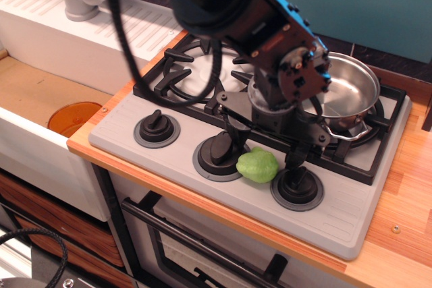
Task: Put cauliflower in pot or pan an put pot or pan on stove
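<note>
The robot arm point(229, 5) hides much of the stove's point(337, 214) far-left burner and the pot's point(351, 89) near-left rim; the claw's point(266, 143) fingertips are visible, standing apart.

Shiny steel pot point(351, 89), matt grey stove point(351, 224), seemingly plastic green cauliflower point(257, 165)
</note>
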Robot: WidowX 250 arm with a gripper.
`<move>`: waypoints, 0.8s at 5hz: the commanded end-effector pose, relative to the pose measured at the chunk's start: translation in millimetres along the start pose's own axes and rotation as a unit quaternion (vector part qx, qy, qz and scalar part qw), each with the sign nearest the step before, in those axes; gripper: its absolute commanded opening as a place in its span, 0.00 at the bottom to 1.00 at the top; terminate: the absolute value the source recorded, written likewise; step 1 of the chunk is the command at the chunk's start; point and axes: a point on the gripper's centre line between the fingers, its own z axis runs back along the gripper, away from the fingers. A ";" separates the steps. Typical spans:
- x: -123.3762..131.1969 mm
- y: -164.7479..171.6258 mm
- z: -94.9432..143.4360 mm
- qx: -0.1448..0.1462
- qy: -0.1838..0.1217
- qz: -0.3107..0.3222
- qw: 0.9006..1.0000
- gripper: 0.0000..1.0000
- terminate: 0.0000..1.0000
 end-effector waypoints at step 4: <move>-3.6 -6.0 8.8 0.006 0.003 0.004 1.000 1.00 0.00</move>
